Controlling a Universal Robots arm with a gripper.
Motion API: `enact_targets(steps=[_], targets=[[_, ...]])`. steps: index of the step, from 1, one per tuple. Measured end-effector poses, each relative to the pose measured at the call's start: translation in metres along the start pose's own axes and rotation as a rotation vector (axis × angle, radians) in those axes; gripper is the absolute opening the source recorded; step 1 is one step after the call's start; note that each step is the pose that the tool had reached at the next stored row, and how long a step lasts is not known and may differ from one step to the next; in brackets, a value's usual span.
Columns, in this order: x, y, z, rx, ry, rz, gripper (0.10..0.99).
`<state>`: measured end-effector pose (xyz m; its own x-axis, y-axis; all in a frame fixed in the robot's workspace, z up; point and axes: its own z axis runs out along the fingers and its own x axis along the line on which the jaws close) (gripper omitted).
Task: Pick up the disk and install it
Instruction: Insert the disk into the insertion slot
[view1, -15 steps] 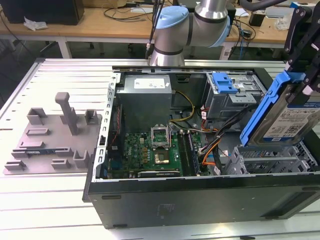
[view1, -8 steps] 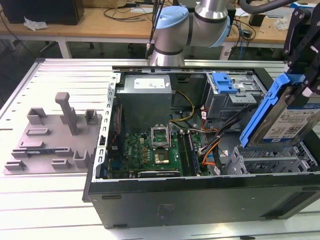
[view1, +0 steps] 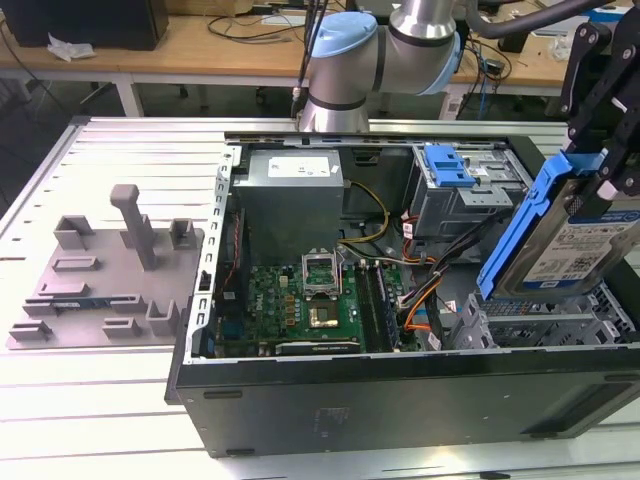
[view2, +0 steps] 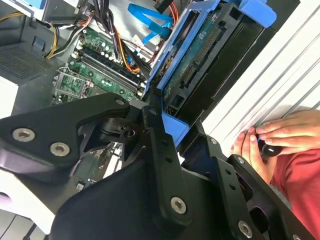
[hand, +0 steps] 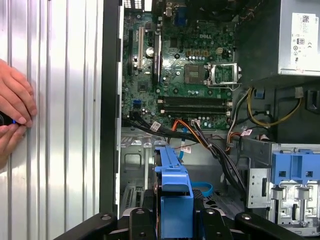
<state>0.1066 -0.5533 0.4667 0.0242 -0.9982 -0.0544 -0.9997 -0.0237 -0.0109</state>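
— Slatted metal table (view1: 90, 400), one open computer case (view1: 400, 405) on it. Disk?
— One disk (view1: 580, 235) — tilted over the case's exterior-view right end, clamped in the gripper (view1: 602, 178). Two hands (view2: 280, 132) on the table beside the case.

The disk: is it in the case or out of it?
Out: the pincer holds the disk tilted, above the open case.

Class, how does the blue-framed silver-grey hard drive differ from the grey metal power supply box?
The blue-framed silver-grey hard drive hangs tilted in the gripper above the open black computer case; the grey metal power supply box sits flat inside it. The hard drive is thin, the power supply box bulky. Both are grey metal with white labels.
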Motion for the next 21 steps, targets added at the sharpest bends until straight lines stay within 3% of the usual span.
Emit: enact_targets(steps=[7, 21], targets=[[0.0002, -0.0003, 0.0, 0.002, 0.0005, 0.033, 0.369], [0.0003, -0.0016, 0.0005, 0.002, 0.0006, 0.035, 0.369]])
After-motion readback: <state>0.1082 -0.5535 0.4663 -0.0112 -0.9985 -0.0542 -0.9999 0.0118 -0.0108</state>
